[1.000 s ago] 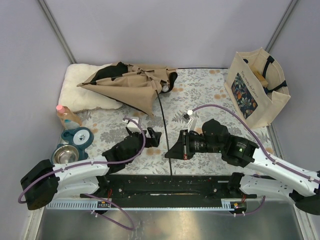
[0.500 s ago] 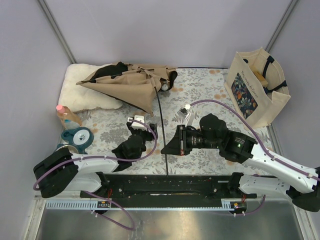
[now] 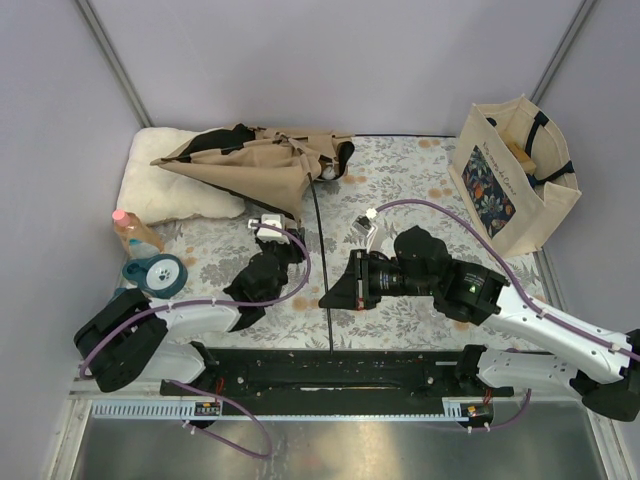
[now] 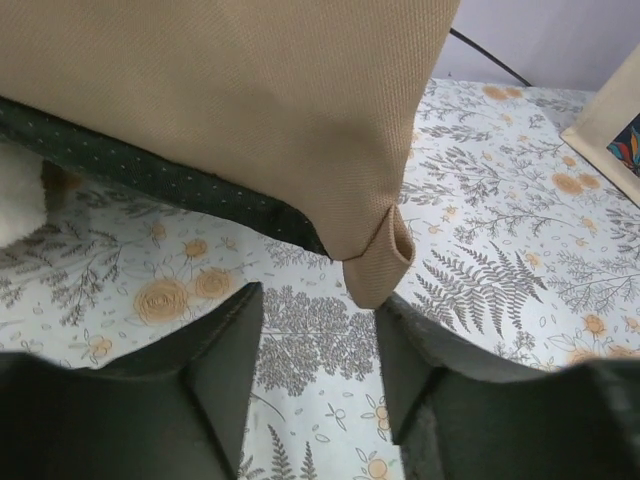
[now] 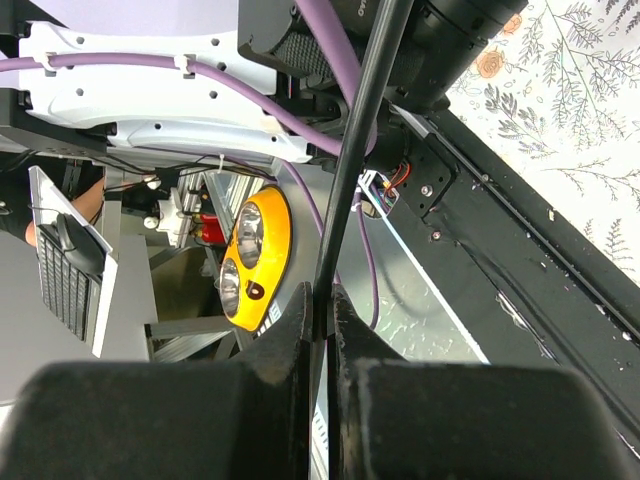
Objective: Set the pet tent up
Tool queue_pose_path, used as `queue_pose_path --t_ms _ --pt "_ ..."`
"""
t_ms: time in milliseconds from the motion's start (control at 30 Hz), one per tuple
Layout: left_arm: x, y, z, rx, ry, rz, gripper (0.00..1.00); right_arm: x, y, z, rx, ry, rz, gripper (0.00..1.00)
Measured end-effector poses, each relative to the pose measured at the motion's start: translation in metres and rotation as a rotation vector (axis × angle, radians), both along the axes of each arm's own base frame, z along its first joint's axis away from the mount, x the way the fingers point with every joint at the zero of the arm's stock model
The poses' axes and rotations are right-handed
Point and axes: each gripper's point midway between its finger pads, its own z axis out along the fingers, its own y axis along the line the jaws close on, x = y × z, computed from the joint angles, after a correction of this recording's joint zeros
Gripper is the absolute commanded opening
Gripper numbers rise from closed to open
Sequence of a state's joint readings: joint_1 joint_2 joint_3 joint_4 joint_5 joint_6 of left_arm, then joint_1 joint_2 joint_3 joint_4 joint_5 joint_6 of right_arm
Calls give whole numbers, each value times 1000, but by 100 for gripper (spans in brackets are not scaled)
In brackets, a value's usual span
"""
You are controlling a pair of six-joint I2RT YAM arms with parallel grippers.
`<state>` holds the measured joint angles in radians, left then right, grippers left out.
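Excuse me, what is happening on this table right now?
A robot is setting up a collapsed tan canvas pet tent, which lies partly over a white fluffy cushion. The right arm's fingers pinch its thin black pole. The left arm's fingers stand open at the tent's folded corner, not gripping it.

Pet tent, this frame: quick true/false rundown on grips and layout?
1. The right gripper is shut on the black pole. True.
2. The left gripper is clamped on the pet tent. False: its jaws are open, with the tan corner at the fingertips, unpinched.
3. The pet tent stands erected. False: it lies collapsed, partly on the white cushion.
4. The tote bag stands upright at far right. True.
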<state>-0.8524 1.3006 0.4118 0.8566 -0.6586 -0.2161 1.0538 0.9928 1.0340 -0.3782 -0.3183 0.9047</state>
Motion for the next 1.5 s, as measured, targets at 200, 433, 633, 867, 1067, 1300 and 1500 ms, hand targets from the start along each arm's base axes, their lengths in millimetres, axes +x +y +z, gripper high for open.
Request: queue_pose_path --t_ms 200,433,633,867,1067,1300,1500 --pt "7 -2 5 -38 0 -21 12 1 3 1 9 6 -3 0" --pt "6 -6 5 -32 6 -50 0 2 3 2 12 10 -9 0" --pt "2 -9 13 -47 -3 -81 9 4 4 2 14 10 -15 0" --pt "-2 -18 12 -45 6 -140 34 5 7 4 25 8 -19 0" --pt "5 -29 -4 -6 45 -159 27 5 7 4 25 10 -20 0" --pt "8 -32 -7 9 52 -158 21 5 7 4 25 10 -20 0" --pt "8 -30 -7 10 51 -151 4 5 7 3 23 11 -20 0"
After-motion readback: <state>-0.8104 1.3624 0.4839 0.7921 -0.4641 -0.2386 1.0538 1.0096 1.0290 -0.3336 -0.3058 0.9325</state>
